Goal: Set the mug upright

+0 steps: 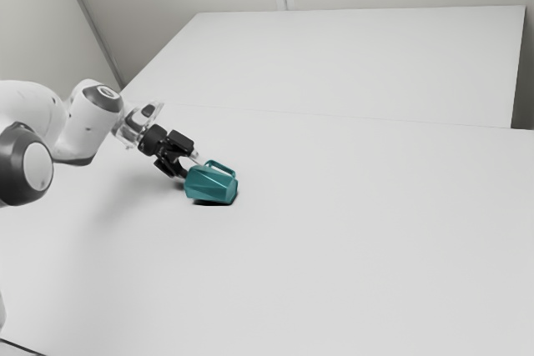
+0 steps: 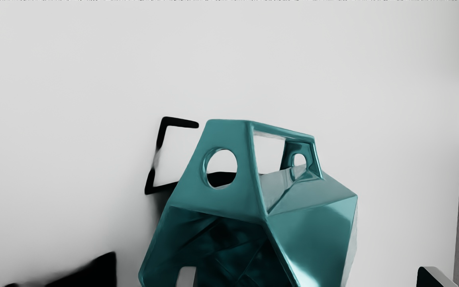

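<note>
Looking at big white table (image 1: 350, 239) with teal mug (image 1: 211, 183) down on its side, so probably at grab step. Next, likely need to close on wall, lift slightly and swing mouth skyward. Lying right by claw (image 1: 190, 166), with mouth toward it and handle (image 2: 243, 159) up top. Keeping fingers (image 2: 187, 278) spread, with one tip across mouth and other outside mug, pinching nothing.

Mug (image 1: 210, 184) laid on its side on the table (image 1: 334, 248)
The mug's mouth (image 2: 233, 243) is faced by the gripper (image 1: 191, 165), set toward the exterior view's left; its handle (image 2: 229, 203) is turned upward.
</note>
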`<act>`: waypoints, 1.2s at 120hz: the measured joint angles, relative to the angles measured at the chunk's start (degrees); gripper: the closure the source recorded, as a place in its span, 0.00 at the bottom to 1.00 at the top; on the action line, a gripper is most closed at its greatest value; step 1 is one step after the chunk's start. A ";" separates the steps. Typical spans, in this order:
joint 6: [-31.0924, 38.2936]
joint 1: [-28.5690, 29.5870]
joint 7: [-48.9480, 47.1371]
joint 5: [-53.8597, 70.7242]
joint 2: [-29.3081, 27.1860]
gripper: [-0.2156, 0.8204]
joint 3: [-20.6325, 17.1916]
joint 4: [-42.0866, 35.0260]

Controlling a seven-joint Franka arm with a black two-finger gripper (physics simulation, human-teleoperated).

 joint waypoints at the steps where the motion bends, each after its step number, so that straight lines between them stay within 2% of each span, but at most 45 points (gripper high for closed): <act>1: 0.08 -0.01 0.04 -0.04 -0.06 0.21 -0.01 -0.08; 16: 0.92 -0.55 0.53 -0.40 -0.36 0.23 -0.08 -0.54; 22: 1.14 -0.70 0.67 -0.48 -0.38 0.31 -0.30 -0.59; 34: 1.45 -0.81 0.92 -0.59 -0.39 0.57 -0.56 -0.59; 42: 1.51 -0.86 0.98 -0.64 -0.40 0.69 -0.63 -0.59; 63: 1.60 -0.81 1.00 -0.58 -1.28 0.85 -1.64 -0.54; 78: 1.45 -0.99 1.01 -0.59 -3.18 0.92 -2.25 -0.92; 104: 1.14 -1.85 0.56 1.85 -10.27 0.92 -2.22 -3.13; 121: 2.51 -3.72 -2.65 14.28 -15.68 0.93 -2.57 -3.18; 144: 8.41 -7.37 -9.45 32.08 -18.33 0.92 -3.79 -5.39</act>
